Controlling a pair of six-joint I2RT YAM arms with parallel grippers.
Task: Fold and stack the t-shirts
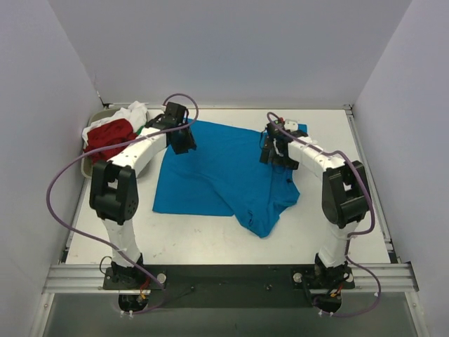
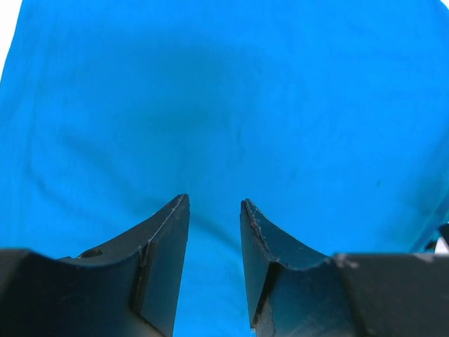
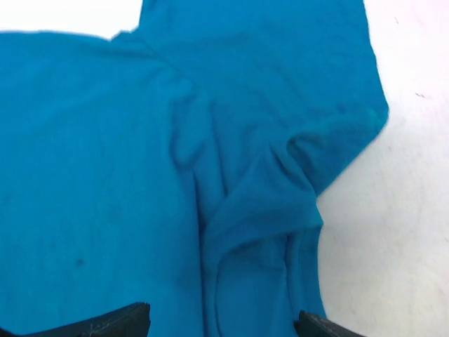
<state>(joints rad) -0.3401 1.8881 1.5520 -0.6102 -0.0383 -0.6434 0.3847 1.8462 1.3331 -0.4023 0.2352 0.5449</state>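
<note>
The bright blue t-shirt (image 1: 221,172) lies spread on the table's middle, its near right part rumpled. My left gripper (image 1: 184,140) hovers over the shirt's far left corner; in the left wrist view (image 2: 214,203) its jaws stand apart with only flat blue cloth (image 2: 224,105) below. My right gripper (image 1: 276,153) is over the shirt's far right edge; in the right wrist view (image 3: 219,319) its fingertips (image 3: 116,321) are wide apart above a folded sleeve or collar ridge (image 3: 266,203). Red (image 1: 109,135) and white (image 1: 130,112) shirts lie piled at far left.
The pile sits in a grey tray (image 1: 87,166) at the far left edge. Purple cables loop from both arms. White walls enclose the table on three sides. Bare white tabletop (image 3: 407,210) lies right of the blue shirt.
</note>
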